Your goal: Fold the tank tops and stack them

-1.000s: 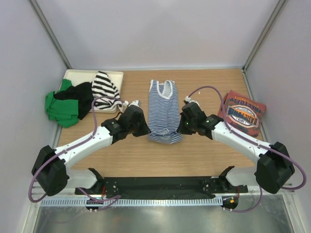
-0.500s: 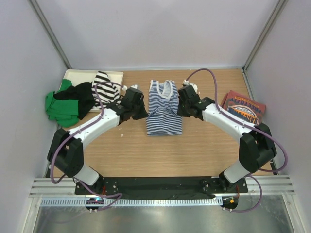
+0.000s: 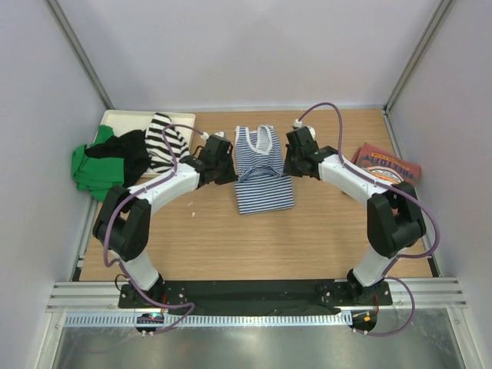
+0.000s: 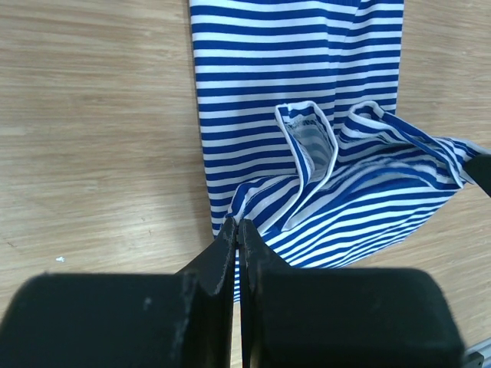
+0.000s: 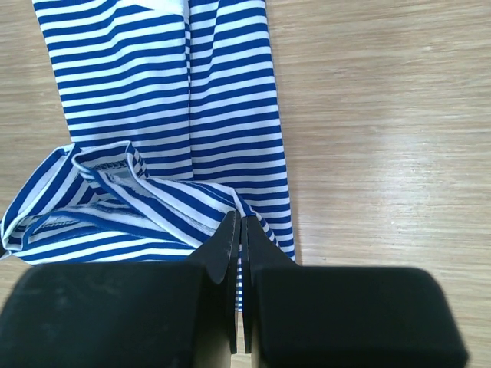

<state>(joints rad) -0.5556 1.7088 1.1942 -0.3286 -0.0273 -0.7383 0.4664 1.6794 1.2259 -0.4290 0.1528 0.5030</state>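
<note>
The navy-and-white striped tank top (image 3: 264, 184) lies mid-table, neckline at the far end, with its near half raised and bunched over the far half. My left gripper (image 3: 231, 171) is shut on the left corner of that raised edge, and the left wrist view shows the cloth (image 4: 307, 92) pinched at the gripper (image 4: 238, 227). My right gripper (image 3: 291, 164) is shut on the right corner; in the right wrist view the fabric (image 5: 169, 92) runs into the gripper (image 5: 240, 220). The brick-red tank top (image 3: 390, 170) with the round logo lies folded at the right edge.
At the far left a cream tray (image 3: 134, 118) holds a pile: a green cloth (image 3: 94, 171), a black cloth (image 3: 124, 152) and a wide black-and-white striped top (image 3: 165, 138). Grey walls enclose the table on three sides.
Both grippers have carried the striped top's near edge away from the bases toward the neckline, doubling the cloth over. The arms have stretched farther out over the table.
</note>
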